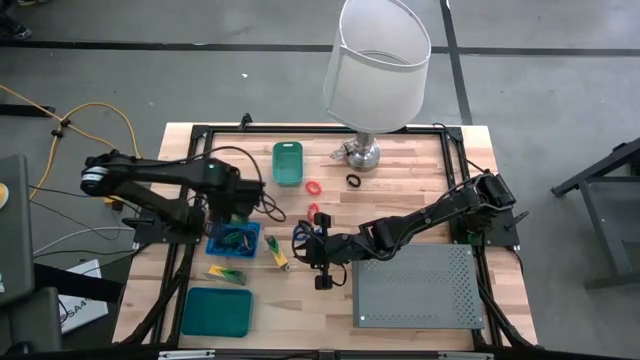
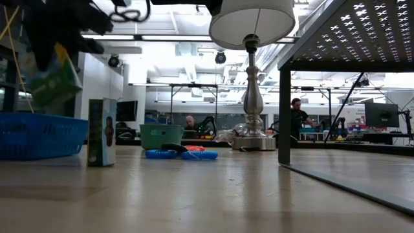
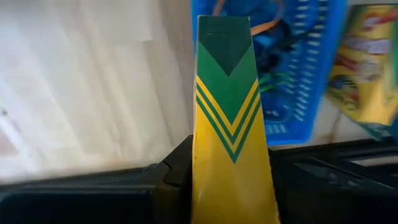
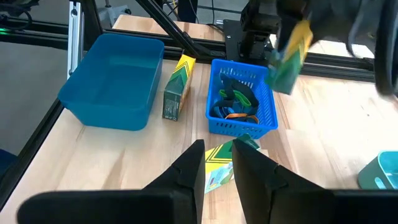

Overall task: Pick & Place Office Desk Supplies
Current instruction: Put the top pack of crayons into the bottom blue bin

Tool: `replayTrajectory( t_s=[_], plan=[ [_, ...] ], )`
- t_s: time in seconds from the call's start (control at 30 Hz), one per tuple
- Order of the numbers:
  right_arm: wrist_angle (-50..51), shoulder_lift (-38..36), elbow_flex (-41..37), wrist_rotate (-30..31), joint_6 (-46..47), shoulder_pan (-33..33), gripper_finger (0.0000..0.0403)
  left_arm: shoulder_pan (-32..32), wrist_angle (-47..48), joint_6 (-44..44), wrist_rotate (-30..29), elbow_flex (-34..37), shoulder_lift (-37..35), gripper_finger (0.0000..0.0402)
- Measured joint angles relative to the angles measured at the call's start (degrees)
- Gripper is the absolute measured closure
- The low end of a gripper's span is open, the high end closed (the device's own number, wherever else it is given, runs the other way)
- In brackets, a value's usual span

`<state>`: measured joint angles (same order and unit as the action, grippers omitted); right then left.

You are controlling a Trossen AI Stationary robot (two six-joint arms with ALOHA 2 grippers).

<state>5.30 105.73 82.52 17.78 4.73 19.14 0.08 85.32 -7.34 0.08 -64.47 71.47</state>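
My left gripper (image 1: 237, 205) points down over the far edge of the blue basket (image 1: 232, 238), shut on a yellow-and-green box (image 3: 229, 118). The same box shows in the right wrist view (image 4: 289, 53) and in the low view (image 2: 55, 81). The basket holds several loops. My right gripper (image 4: 219, 155) hovers near the table's middle, slightly open with nothing between its fingers, to the right of a second box (image 1: 278, 255) lying flat. A third box (image 1: 226, 272) lies near the basket. My left gripper pinches one end of the box (image 3: 231, 193) between its two fingers (image 3: 177, 177), which come from above and run along the box's length. The box hangs below them, a little tilted, its green-chevron end (image 3: 225, 43) pointing down, lifted clear of table and basket.
A teal tray (image 1: 217, 311) sits at the near left and a green bin (image 1: 287, 162) at the far middle. The white-shaded lamp (image 1: 375, 70) is at the far edge, the grey perforated box (image 1: 415, 285) at the near right. Red (image 1: 313, 187) and black (image 1: 353, 181) rings lie loose.
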Motion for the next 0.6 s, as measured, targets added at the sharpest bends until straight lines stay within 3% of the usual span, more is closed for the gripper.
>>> replayTrajectory(
  t_s=[0.33,0.6],
  plan=[
    [0.00,0.00,0.00,0.01,0.02,-0.02,0.0334,-4.09,-0.35,5.52,7.94,0.00,-7.77,0.0302],
    [0.00,0.00,0.00,0.00,0.00,0.00,0.0334,-13.83,-5.46,11.94,15.49,0.02,-8.93,0.0302]
  ],
)
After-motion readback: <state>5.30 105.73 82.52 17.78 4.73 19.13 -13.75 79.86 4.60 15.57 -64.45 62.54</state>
